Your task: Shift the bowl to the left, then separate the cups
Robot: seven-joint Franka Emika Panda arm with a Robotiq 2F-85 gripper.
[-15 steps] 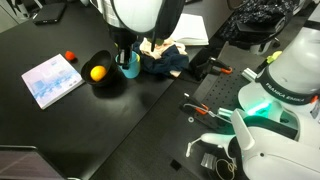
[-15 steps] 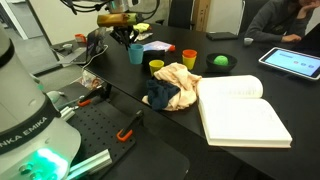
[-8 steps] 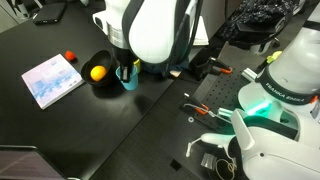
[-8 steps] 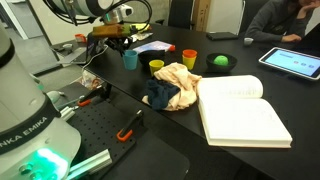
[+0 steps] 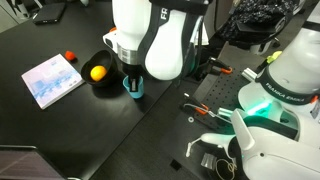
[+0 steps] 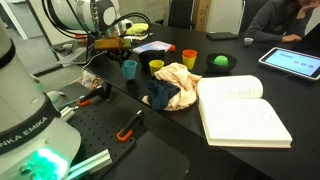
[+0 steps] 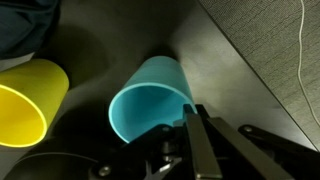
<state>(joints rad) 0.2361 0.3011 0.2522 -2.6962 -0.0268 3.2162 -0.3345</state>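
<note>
My gripper (image 5: 131, 80) (image 6: 127, 61) (image 7: 190, 125) is shut on the rim wall of the light blue cup (image 5: 133, 90) (image 6: 129, 70) (image 7: 145, 98), which stands upright at table level. The yellow cup (image 5: 97, 72) (image 6: 156, 66) (image 7: 25, 100) stands on the table, just beside the blue cup. The orange cup (image 5: 70, 56) (image 6: 189, 59) stands apart, farther back on the black table.
A tan and blue cloth heap (image 6: 168, 86) and a large open book (image 6: 240, 110) lie near the cups. A second dark dish holding something green (image 6: 219, 62) and a tablet (image 6: 295, 62) are behind. A light booklet (image 5: 52, 80) lies beside the bowl. Red-handled tools (image 5: 205, 105) lie by the robot base.
My gripper has carried the light blue cup away from the bowl toward the table's near edge and lowered it to table level.
</note>
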